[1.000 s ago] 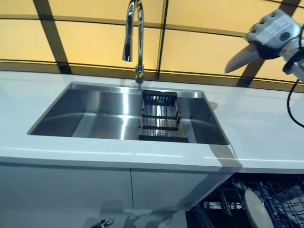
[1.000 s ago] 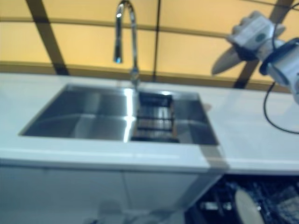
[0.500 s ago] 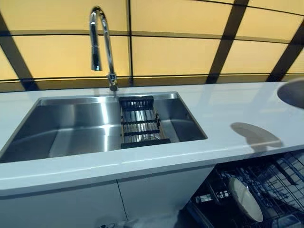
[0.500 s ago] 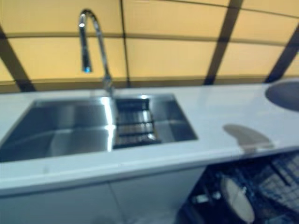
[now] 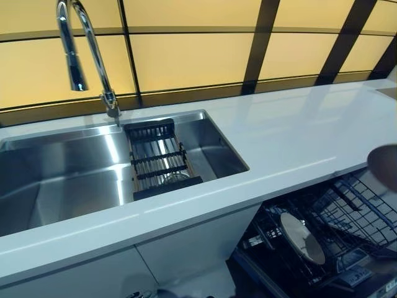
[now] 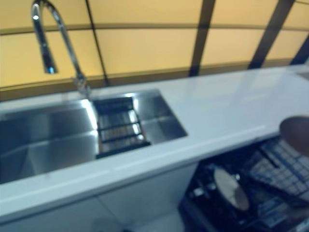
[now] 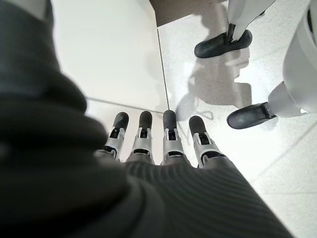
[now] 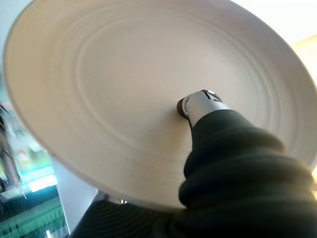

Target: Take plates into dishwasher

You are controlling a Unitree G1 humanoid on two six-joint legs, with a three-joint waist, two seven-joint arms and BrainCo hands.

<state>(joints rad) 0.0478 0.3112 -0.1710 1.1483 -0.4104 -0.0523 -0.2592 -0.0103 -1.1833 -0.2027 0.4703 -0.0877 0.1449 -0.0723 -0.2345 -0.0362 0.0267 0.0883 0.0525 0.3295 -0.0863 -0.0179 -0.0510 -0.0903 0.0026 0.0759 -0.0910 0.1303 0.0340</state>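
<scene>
While right robot hand (image 8: 203,106) grips plate (image 8: 124,99), left robot hand (image 7: 153,144) hangs straight-fingered; white countertop (image 5: 291,133) (steel sink (image 5: 62,180) inset).

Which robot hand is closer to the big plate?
The right robot hand: its thumb presses on the plate it carries. The left robot hand hangs down by the floor, away from it.

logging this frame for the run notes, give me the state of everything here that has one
dishwasher: open, lower rack pulled out
plate in rack: standing on edge, tilted
held plate: pinched in the right robot hand, carried over the rack at the head views' right edge
left robot hand: open, fingers straight, holding nothing, hanging over the floor
faucet: no water running
sink: dry, drain rack seated across it
</scene>
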